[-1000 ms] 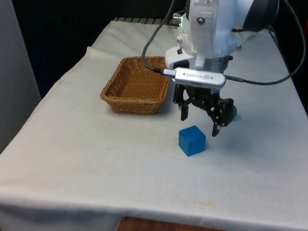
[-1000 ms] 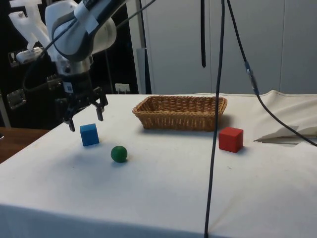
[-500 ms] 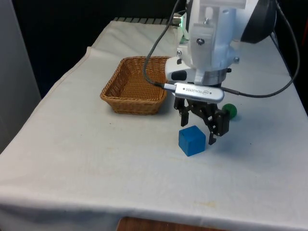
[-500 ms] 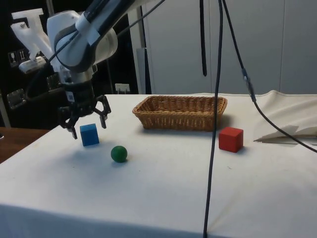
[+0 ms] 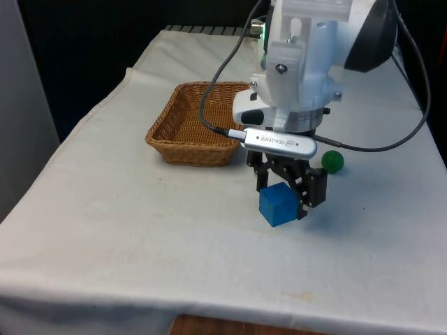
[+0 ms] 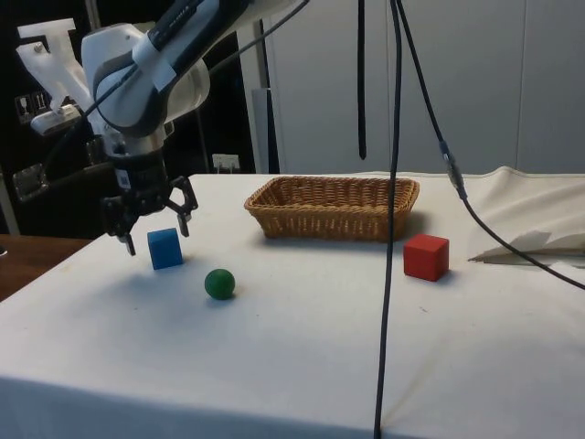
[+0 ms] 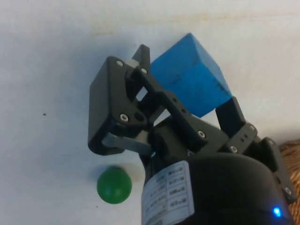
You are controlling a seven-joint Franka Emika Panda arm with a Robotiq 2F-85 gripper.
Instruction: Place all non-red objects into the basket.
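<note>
Gripper (image 5: 283, 197) was down over the blue cube (image 5: 279, 204), fingers spread wide and straddling it, one on each side. In the wrist view the blue cube (image 7: 190, 75) sat between the two fingers (image 7: 140, 63) with a gap visible; no contact that I could confirm, so nothing held. Side view showed the gripper (image 6: 151, 230) with fingertips level with the upper part of the cube (image 6: 164, 248), cube resting on the white cloth (image 6: 292, 347).

Green ball (image 5: 332, 161) sat on the cloth just to the front view's right of the gripper and a bit farther back, apart from the cube. Wicker basket (image 5: 171, 136) was to the front view's left and farther back, near the cube but not touching; its inside looked empty as far as visible. Red cube (image 6: 426, 256) stood on the cloth just in front of the basket (image 6: 274, 219) in the side view, well apart from the gripper.
</note>
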